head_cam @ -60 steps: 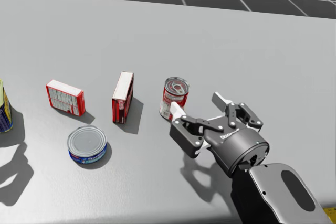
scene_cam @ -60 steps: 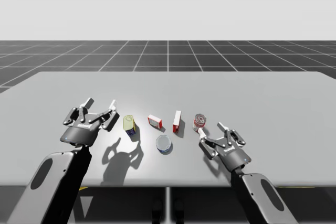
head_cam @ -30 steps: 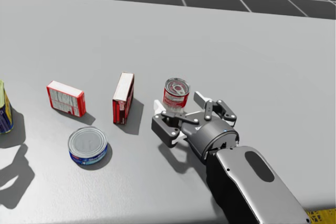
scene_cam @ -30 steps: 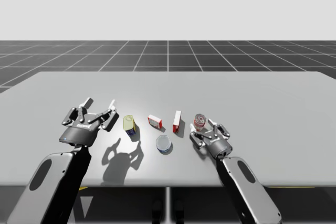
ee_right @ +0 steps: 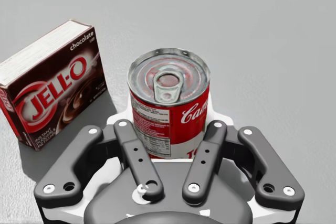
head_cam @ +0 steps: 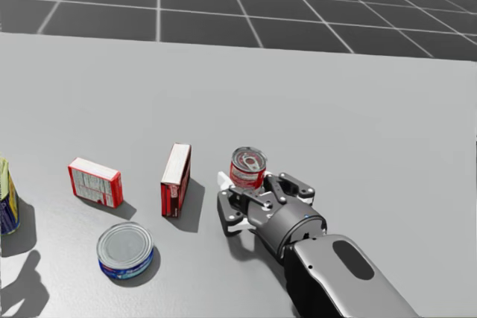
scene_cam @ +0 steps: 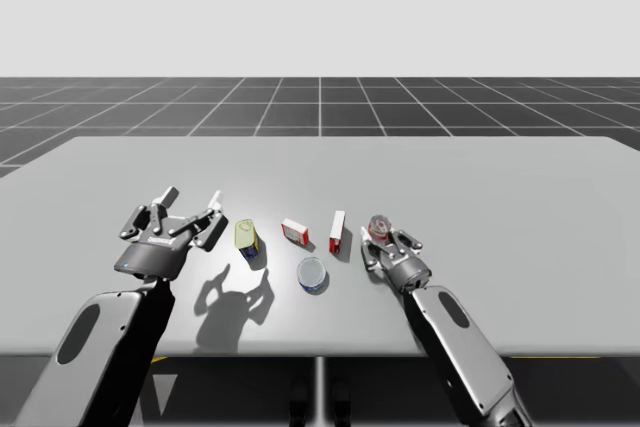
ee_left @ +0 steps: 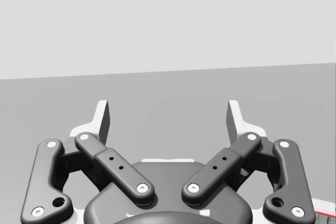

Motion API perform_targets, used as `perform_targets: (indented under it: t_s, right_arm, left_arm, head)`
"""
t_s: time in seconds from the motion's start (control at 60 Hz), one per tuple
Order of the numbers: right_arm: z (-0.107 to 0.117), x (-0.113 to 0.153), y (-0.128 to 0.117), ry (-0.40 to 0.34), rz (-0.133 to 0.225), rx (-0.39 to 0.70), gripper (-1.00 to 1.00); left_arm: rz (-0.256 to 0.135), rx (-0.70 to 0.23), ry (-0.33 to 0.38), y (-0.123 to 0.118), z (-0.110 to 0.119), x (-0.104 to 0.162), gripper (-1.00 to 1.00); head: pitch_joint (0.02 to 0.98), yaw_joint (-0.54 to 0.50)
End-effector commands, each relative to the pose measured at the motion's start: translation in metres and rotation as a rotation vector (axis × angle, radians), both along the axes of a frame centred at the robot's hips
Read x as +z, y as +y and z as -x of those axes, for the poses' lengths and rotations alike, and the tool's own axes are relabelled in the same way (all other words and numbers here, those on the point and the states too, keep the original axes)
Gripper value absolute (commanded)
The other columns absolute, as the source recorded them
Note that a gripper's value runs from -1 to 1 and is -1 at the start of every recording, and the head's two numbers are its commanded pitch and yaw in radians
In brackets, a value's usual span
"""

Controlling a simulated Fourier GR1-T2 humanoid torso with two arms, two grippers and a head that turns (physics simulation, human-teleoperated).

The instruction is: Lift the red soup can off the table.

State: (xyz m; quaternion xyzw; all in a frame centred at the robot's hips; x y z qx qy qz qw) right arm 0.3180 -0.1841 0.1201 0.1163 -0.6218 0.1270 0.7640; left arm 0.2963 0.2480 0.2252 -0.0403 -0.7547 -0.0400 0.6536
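Right tool (ee_right: 169,123) tight on the upright red soup can (ee_right: 168,85) from 2 sides; left tool (ee_left: 169,114) wide-spread.

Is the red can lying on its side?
No, the can stands upright, its ring-pull lid facing up.

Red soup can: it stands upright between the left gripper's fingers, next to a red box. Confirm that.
Not quite: the arm is wrong. The red soup can stands upright between the fingers of the right gripper, not the left, next to a red box. The right wrist view shows this.
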Motion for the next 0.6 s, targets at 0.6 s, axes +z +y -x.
perform_targets:
  t_s: [0.6]
  right_arm:
    - [0.007,0.02,-0.007,-0.071,-0.014,-0.051,1.0]
  left_arm:
    - [-0.011,-0.008,0.012,-0.003,0.0,-0.004,-1.0]
  head:
    - [0.428,-0.24]
